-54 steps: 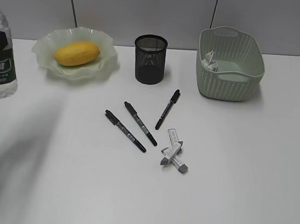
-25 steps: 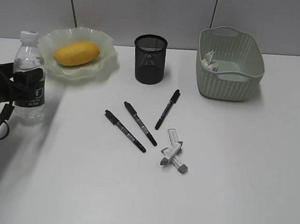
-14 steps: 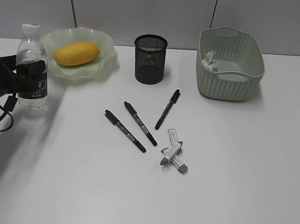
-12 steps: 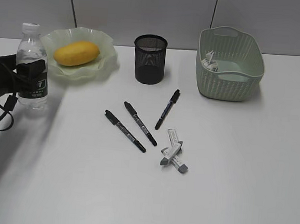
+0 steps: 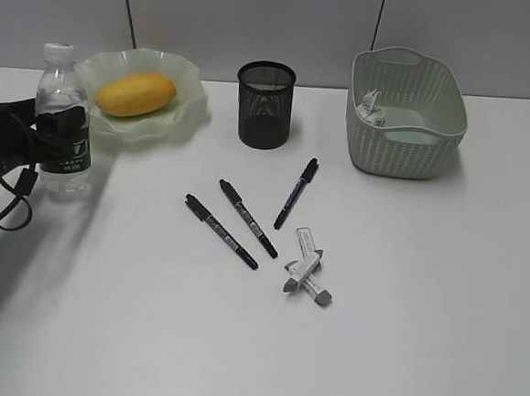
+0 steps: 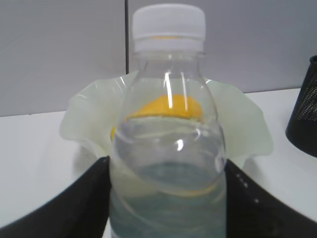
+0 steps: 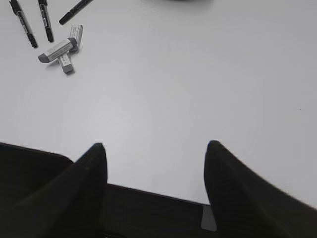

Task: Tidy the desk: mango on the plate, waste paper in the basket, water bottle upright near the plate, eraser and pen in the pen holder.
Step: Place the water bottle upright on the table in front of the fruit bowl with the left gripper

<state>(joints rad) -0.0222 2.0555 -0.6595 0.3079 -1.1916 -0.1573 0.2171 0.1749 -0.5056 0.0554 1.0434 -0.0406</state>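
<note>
Carried rightward since the earlier frames, the water bottle (image 5: 62, 122) now stands upright just beside the plate (image 5: 191, 110), clamped between the left end effector's (image 5: 57, 132) fingers. Release seems next; the right end effector (image 7: 154, 148) hangs open, empty.

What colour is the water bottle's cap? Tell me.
White. The water bottle cap shows best in the left wrist view.

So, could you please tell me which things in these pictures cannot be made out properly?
- Water bottle: its base is cut off by the left wrist view's bottom edge, so contact with the desk is unclear.
- Mango: distorted through the bottle in the left wrist view only.
- Waste paper: partly hidden by the basket wall, exterior view.
- Eraser print: too small.
- Right pincer: absent from the exterior view.
</note>
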